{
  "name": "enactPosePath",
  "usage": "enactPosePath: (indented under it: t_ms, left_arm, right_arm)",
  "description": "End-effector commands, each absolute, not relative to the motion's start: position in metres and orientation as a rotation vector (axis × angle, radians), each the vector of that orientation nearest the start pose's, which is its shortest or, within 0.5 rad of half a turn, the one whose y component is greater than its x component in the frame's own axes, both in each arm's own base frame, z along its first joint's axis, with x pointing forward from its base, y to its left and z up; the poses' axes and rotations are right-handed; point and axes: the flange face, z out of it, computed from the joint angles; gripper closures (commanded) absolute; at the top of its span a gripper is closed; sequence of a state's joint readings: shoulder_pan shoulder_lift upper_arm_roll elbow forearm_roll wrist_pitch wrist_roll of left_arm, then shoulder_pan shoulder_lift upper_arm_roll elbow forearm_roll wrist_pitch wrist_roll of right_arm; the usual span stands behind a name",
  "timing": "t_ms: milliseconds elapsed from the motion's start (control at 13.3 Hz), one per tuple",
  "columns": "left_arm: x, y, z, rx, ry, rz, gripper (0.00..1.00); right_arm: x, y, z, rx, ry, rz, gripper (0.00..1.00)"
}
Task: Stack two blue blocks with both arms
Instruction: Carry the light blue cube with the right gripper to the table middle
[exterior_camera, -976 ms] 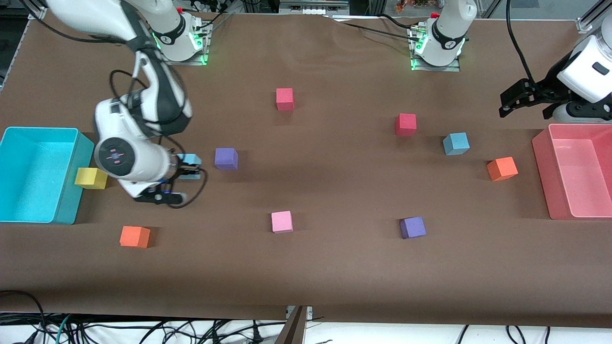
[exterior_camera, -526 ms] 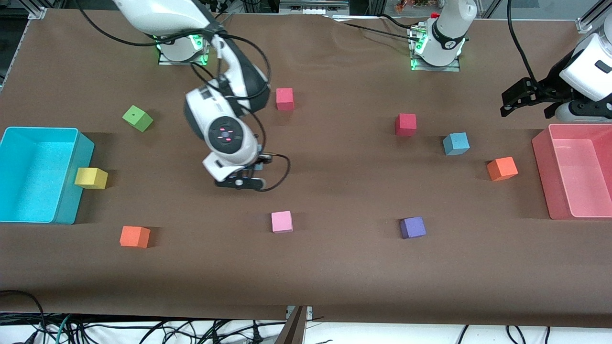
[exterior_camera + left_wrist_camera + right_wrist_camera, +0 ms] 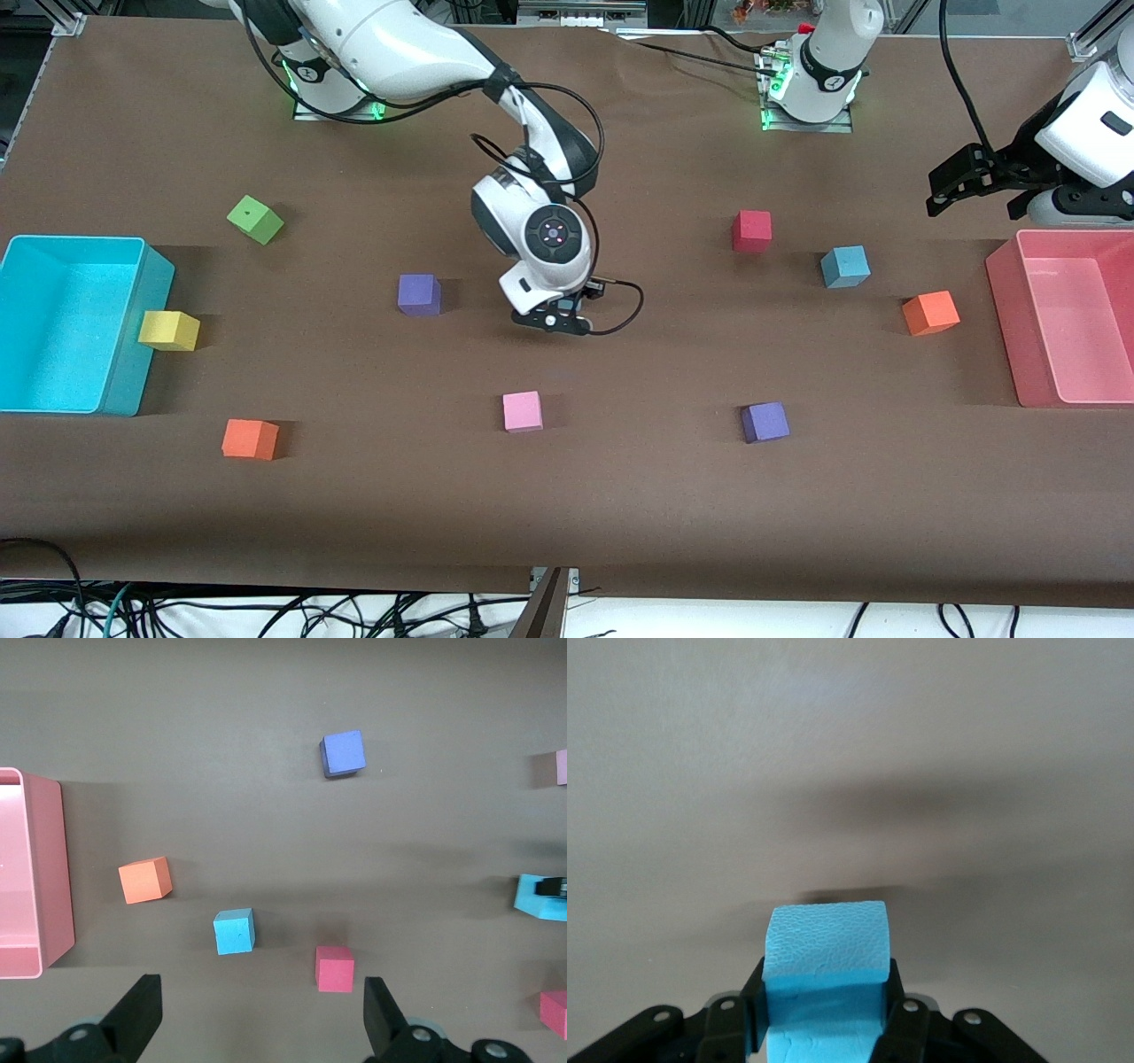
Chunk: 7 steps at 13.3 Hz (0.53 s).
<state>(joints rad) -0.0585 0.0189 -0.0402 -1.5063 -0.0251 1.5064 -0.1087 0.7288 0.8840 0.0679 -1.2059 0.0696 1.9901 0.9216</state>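
Blue block clamped between right gripper jaws; left gripper jaws wide, empty.

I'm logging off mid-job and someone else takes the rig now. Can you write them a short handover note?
Right gripper: shut on a blue block, up in the air over the bare middle of the table.
Left gripper: fingers open, empty, waiting high up beside the pink bin at its end of the table.
Second blue block: on the table between the red block and the orange block.
Done: first block picked up.
Left: set it on the second blue block; nothing stacked yet.
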Motion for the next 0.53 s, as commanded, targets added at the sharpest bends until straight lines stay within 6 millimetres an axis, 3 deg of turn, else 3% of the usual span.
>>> enactPosePath:
  t_ms: [0,300,375,450]
  left_arm:
    - [0.549,-0.056,0.646,-3.147,-0.016,0.035,0.0]
    - [0.549,-0.058,0.646,-3.148,-0.009,0.035,0.0]
    - [0.549,-0.058,0.646,-3.146,-0.009,0.035,0.0]
    - [0.549,-0.058,0.645,-3.146,-0.011,0.037,0.0]
  right_arm:
    - [0.532,0.54,0.235,-3.082,0.301,0.225,1.0]
    - [0.527,0.544,0.225,-3.081,0.297,0.248,0.97]
    - [0.526,0.544,0.222,-3.085,0.292,0.249,0.89]
    - [0.525,0.544,0.22,-3.087,0.285,0.252,0.57]
